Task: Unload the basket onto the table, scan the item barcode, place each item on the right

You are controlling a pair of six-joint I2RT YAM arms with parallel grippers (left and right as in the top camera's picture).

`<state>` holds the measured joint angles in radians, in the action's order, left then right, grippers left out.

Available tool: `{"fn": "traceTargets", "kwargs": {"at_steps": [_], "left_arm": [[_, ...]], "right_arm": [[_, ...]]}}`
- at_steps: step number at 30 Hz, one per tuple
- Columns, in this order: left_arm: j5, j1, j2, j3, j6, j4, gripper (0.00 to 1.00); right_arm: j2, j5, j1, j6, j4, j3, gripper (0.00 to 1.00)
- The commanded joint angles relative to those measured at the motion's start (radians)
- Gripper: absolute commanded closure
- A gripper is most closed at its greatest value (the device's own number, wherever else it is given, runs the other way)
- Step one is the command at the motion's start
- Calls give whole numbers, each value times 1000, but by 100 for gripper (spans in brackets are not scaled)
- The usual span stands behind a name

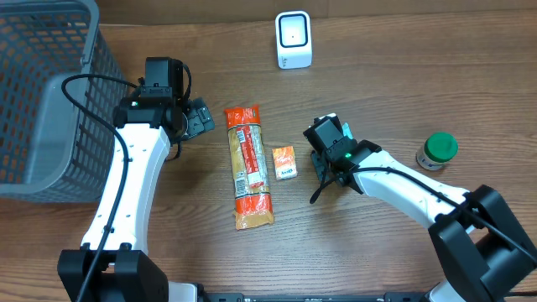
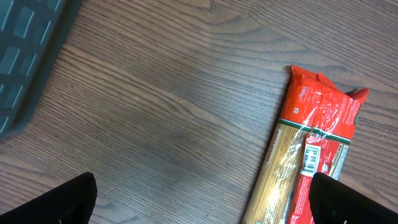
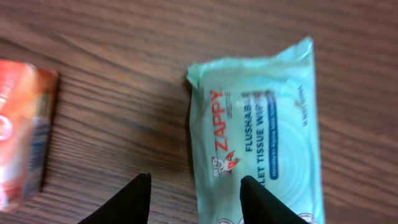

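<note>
From overhead the right gripper (image 1: 325, 134) hangs low over the table (image 1: 394, 75), white scanner (image 1: 294, 39) well past it. Left wrist cam: left gripper (image 2: 205, 202) spread wide, holding nothing. Right wrist cam: pale green Zappy wipes pack (image 3: 261, 124) lies flat just under the right one's parted jaws, not gripped.
</note>
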<state>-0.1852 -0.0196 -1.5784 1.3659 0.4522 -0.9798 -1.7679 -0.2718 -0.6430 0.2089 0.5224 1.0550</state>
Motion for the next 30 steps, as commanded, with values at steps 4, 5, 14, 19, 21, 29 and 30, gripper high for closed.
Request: {"fn": "traceTargets", "kwargs": {"at_steps": [4, 5, 14, 19, 21, 29, 30], "left_arm": [[-13, 0, -5, 2, -11, 1, 0], [-13, 0, -5, 2, -11, 1, 0], [-13, 0, -5, 2, -11, 1, 0], [-13, 0, -5, 2, -11, 1, 0], [-13, 0, -5, 2, -11, 1, 0], [-13, 0, -5, 2, -11, 1, 0], [-13, 0, -5, 2, -11, 1, 0]], "right_arm": [[19, -89, 3, -55, 0, 24, 53], [14, -100, 3, -59, -2, 24, 53], [-74, -69, 3, -61, -18, 24, 53], [-83, 3, 3, -61, -31, 24, 53], [-83, -10, 3, -61, -31, 24, 57], [-91, -79, 3, -61, -33, -16, 68], [-93, -79, 3, -61, -39, -24, 68]]}}
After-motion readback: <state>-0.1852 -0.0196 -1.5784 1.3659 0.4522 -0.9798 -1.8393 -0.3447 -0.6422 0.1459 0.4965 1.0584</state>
